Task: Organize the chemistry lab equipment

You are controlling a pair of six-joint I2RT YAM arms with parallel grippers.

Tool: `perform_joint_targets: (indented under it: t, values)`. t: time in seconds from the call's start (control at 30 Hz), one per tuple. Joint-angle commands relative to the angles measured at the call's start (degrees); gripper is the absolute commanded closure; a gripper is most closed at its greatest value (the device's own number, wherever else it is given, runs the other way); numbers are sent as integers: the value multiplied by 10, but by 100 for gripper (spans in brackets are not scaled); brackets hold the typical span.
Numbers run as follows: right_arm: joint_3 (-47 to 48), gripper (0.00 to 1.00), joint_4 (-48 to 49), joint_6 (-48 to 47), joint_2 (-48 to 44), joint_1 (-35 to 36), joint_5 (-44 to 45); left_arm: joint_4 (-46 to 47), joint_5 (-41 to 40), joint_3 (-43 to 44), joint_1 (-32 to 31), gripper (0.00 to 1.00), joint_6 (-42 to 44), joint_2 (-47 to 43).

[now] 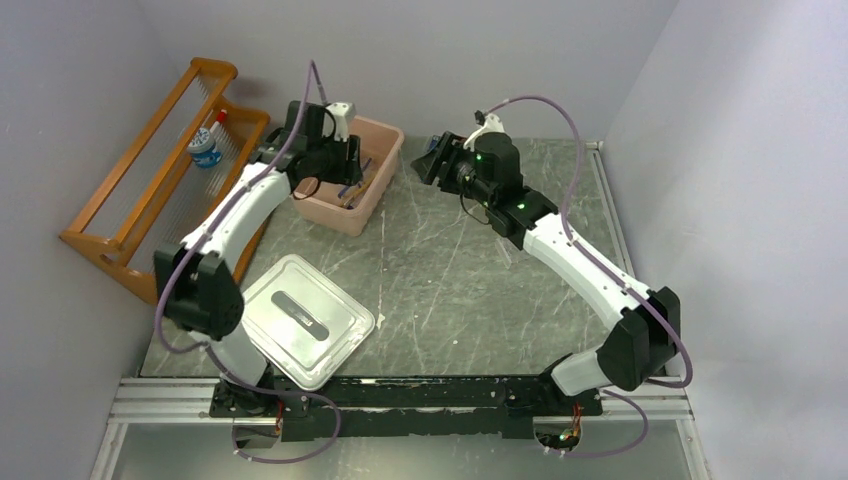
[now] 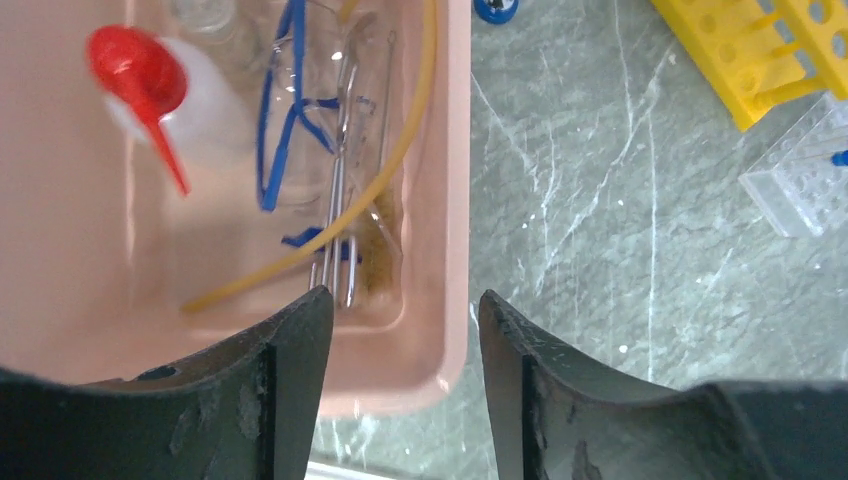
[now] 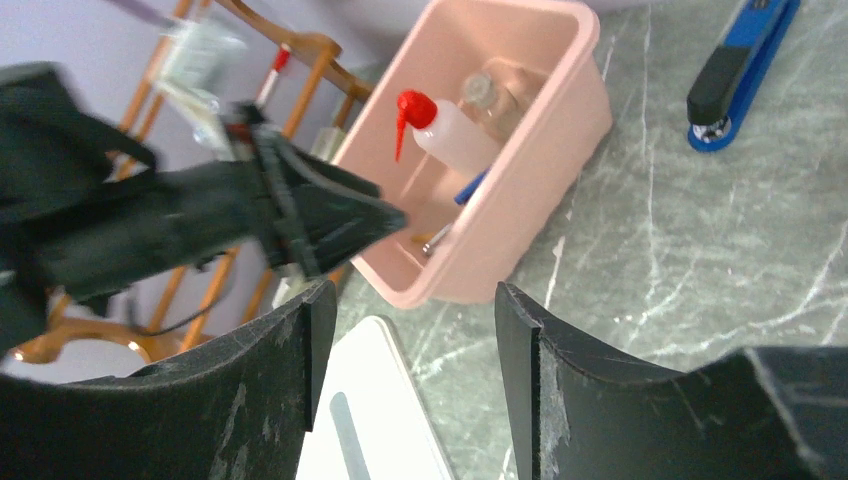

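The surface (image 1: 450, 290) has a dark grey-green stone pattern with thin white veins. Plain pale walls close it on three sides: the back wall (image 1: 450, 60), the left wall (image 1: 60, 120) and the right wall (image 1: 740, 150). A wooden rack (image 1: 100, 255) stands along the left edge, against the left wall. A metal rail (image 1: 170, 400) runs along the near edge. The light is soft and even, without hard shadows.

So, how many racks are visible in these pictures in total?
3. A wooden rack stands at the table's left edge; a yellow holed rack and a clear holed rack sit near the pink tub. Others may be hidden behind the arms.
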Motion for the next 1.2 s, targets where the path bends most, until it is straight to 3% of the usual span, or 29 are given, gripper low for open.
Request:
perform_joint_targets:
  t: [0.0,0.23,0.4,0.5,0.63,0.77,1.17]
  values:
    - [-15,38,-30,-48,25,30,-18,-7,-62,-42,4,39,-43,-120]
    - [-34,38,-34,-144,94,182,67,-1,-164,-107,4,37,-71,-254]
    - [-30,59,-42,-196,165,267,91,-6,-243,-139,4,36,-104,-347]
    - [0,61,-65,-215,218,301,100,-6,-269,-155,4,33,-122,-391]
    - [45,54,-83,-229,277,326,96,-15,-270,-159,4,32,-126,-422]
    - [88,53,-110,-235,335,339,97,-35,-269,-154,4,32,-119,-428]
    - [135,71,-140,-232,396,344,148,-39,-260,-148,4,31,-106,-416]
